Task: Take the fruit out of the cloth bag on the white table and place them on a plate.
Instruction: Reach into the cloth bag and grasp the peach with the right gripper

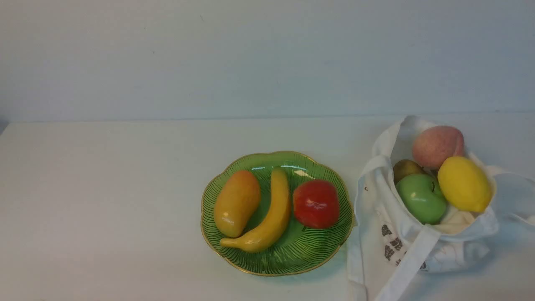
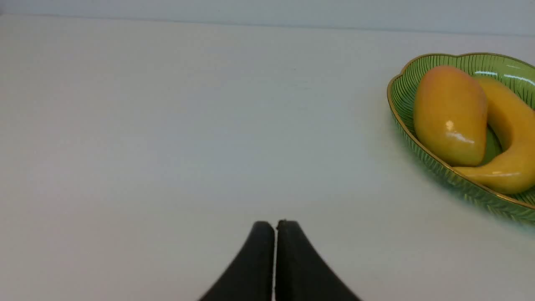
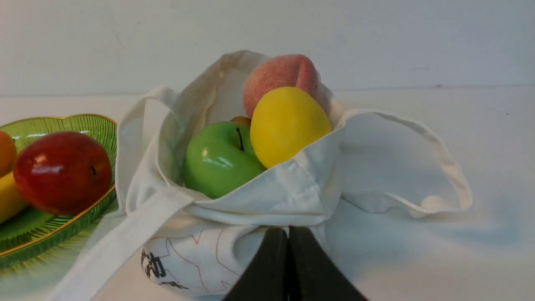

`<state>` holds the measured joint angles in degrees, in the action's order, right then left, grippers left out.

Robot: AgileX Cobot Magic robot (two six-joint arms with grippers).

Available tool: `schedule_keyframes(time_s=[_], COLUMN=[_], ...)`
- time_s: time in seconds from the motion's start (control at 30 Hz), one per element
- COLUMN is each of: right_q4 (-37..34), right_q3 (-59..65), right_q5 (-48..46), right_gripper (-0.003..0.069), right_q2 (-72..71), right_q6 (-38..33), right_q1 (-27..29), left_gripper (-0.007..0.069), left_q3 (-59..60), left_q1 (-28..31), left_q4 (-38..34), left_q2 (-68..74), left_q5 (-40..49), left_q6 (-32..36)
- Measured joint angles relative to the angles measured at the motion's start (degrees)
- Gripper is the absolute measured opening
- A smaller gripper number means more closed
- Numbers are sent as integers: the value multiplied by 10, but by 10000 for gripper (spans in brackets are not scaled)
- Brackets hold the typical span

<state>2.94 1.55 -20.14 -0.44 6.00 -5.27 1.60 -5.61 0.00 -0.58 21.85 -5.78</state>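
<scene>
While four toy fruits sit in the soft white cloth bag point(image 1: 376, 200) at the right of the white table point(image 1: 104, 209), the job looks roughly half done. An orange-yellow mango point(image 1: 236, 202), a yellow banana point(image 1: 267, 217) and a glossy red apple point(image 1: 316, 203) already lie on the green scalloped glass plate point(image 1: 292, 255), just beside the bag. Piled in the bag's open mouth are a matte pink peach point(image 1: 437, 146), a yellow lemon point(image 1: 464, 183), a glossy green apple point(image 1: 421, 198) and a small olive-brown fruit point(image 1: 406, 168) tucked beneath them. The left end effector point(image 2: 275, 223) has its jaws pressed together and empty, well apart from the plate. The right end effector point(image 3: 288, 229), low before the bag, is likewise closed on nothing.

The lemon perches high on the slack rim, so a nudge, or taking the apple first, would probably roll it onto the table. The jaws could also pinch loose cloth or catch the broad strap handle point(image 1: 408, 263) draped down the front, dragging the whole bag. Slick skins may slip, and the crowded plate leaves little room for more.

Only the front view shows the whole plate and the brown fruit clearly, yet it shows neither end effector. The right wrist view shows the lemon leaning over the rim, with the brown fruit a mere sliver behind the apple. The left wrist view misses the bag entirely.
</scene>
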Motion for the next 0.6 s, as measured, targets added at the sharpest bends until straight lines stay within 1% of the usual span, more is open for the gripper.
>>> schedule_keyframes(time_s=[0.6], right_q4=[0], right_q3=[0], right_q5=[0], right_gripper=[-15], right_q2=[0], right_q6=[-4], right_q1=[0], left_gripper=[-8], left_q3=[0], left_q1=[0], left_q4=[0], left_q2=[0], left_q5=[0], left_q6=[0])
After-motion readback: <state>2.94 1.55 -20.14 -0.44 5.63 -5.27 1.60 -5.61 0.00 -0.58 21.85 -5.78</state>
